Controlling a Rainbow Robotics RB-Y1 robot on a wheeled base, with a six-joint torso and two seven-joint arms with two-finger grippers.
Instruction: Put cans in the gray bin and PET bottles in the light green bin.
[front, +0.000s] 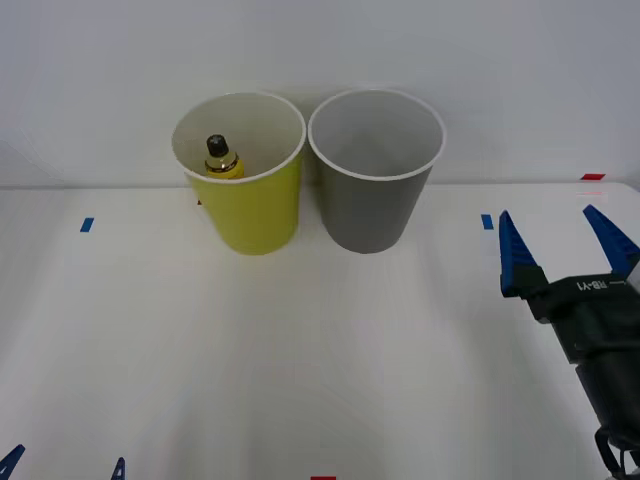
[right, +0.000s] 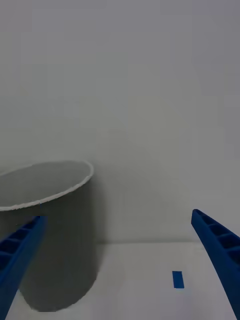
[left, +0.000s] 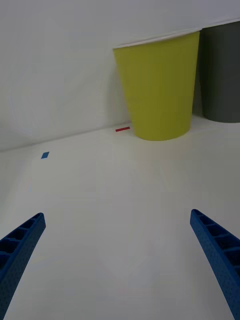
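the right gripper (front: 568, 245) is at the right side of the table (front: 300, 360), its two blue ribbed fingers (front: 516, 258) spread wide apart and pointing toward the back wall, with nothing between them. on its black body there is white writing, but i cannot read it surely. the gray bin (front: 375, 175) stands to the inner side of this gripper, well apart from it; in the right wrist view the gray bin (right: 50, 235) shows upright behind one finger, with a blue tape mark (right: 177, 279) on the table beside it.

the left gripper (front: 65, 468) is low at the near left edge of the table, its fingertips also wide apart and holding nothing. in the left wrist view the light green bin (left: 159, 87) stands ahead of it, far off, with a red tape mark (left: 122, 129) at its foot and a blue tape mark (left: 45, 155) nearer.

the two bins stand side by side at the back of the table, very close. the pet bottle (front: 221, 159) is inside the light green bin (front: 245, 195), upright, with black cap and yellow label; its print is too small to read
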